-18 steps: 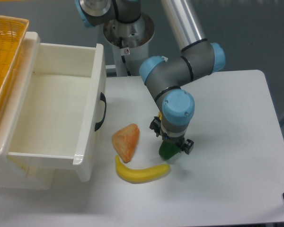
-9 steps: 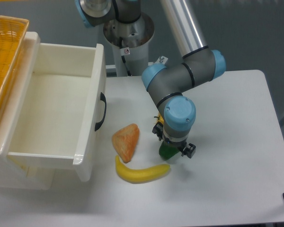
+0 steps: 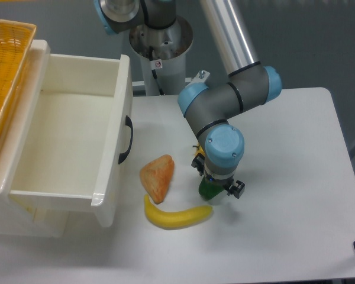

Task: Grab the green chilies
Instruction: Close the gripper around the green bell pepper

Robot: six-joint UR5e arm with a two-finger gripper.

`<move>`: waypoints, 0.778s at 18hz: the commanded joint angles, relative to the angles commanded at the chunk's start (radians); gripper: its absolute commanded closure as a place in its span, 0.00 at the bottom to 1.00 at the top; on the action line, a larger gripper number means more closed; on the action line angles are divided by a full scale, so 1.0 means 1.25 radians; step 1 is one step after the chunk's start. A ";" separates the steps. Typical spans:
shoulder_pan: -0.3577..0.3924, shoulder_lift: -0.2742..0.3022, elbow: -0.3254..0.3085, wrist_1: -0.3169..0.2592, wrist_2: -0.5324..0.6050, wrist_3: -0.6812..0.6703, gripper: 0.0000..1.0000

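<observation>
The green chilies (image 3: 209, 190) show as a small dark-green lump on the table, just above the right end of the banana. My gripper (image 3: 215, 184) points straight down over them, and the blue wrist hides most of the fingers. Black finger parts stick out on either side of the green chilies, at the upper left and lower right. The green chilies sit between those parts and rest on the table. Whether the jaws press on them is hidden from this view.
A yellow banana (image 3: 176, 216) lies just left of and below the gripper. An orange-yellow pepper (image 3: 158, 176) lies to its upper left. A white open drawer (image 3: 115, 154) with a black handle fills the left side, with a yellow basket (image 3: 9, 41) behind it.
The wrist turned a little around the green chilies and came slightly down. The green chilies, banana and orange pepper stayed where they were.
</observation>
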 joint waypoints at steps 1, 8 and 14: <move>0.000 -0.001 -0.001 0.000 0.000 0.000 0.00; 0.000 -0.006 -0.004 -0.001 0.000 0.000 0.00; 0.000 -0.006 0.004 -0.005 -0.001 -0.009 0.69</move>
